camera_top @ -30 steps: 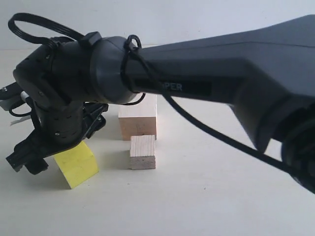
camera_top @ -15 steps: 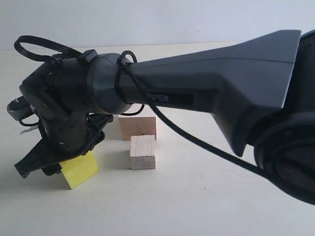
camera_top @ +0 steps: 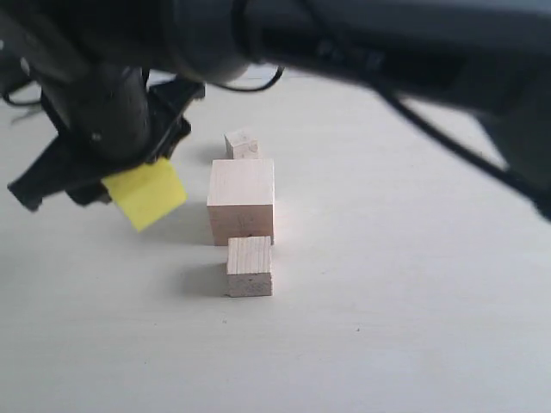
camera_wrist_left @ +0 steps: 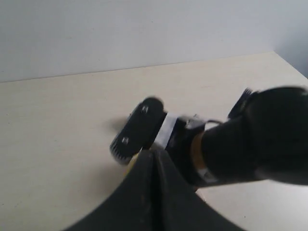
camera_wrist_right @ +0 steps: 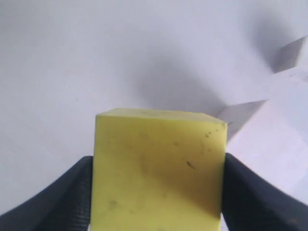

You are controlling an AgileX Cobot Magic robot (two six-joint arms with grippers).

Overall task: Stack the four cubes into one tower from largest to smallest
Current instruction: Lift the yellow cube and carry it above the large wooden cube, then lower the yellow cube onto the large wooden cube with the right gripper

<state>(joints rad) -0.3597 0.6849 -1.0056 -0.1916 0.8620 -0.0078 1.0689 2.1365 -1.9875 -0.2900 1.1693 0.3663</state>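
Note:
My right gripper (camera_top: 116,185) reaches across to the left side and is shut on the bright yellow cube (camera_top: 148,194), which hangs tilted above the table. In the right wrist view the yellow cube (camera_wrist_right: 159,168) fills the gap between both fingers (camera_wrist_right: 67,192). The largest pale wood cube (camera_top: 241,200) stands on the table just right of it. In front of that sits the smaller wood cube (camera_top: 250,265), and behind it the tiny one (camera_top: 241,143). My left gripper (camera_wrist_left: 154,156) is shut with nothing in it, well above the right gripper.
The pale tabletop (camera_top: 387,327) runs bare to the right and front of the cubes. The right arm's dark body (camera_top: 387,43) crosses the top of the exterior view. A pale wall (camera_wrist_left: 144,33) stands behind the table.
The right gripper has risen with the yellow cube, lifting it off the table. The arm now sits higher, uncovering the tiny cube behind the large one.

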